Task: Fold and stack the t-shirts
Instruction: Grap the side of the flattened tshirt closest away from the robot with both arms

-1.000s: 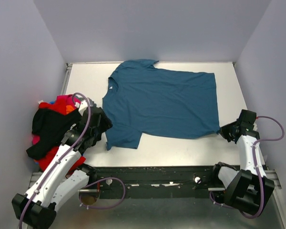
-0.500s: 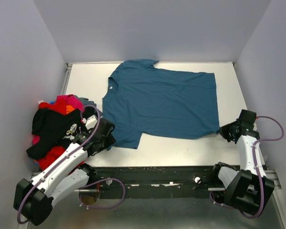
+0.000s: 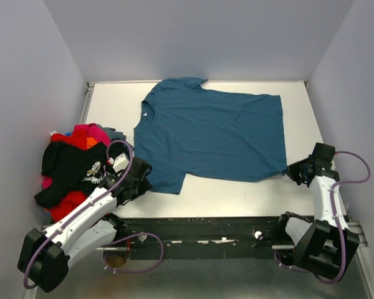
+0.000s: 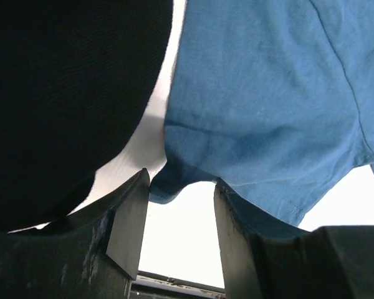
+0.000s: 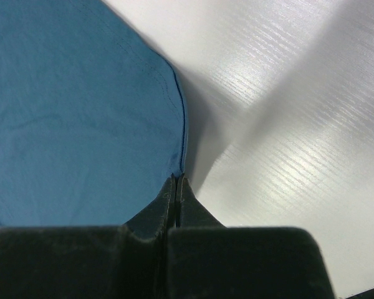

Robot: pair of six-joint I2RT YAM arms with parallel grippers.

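while the teal t-shirt lies spread flat on the surface, the left fingers stand half open astride its near sleeve — close only once cloth sits deep between them; the right fingers, shut, seemingly pinch the hem corner.

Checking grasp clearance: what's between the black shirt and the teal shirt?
A narrow strip of bare table, shown in the left wrist view. The left end effector, open, flanks a corner of the teal shirt.
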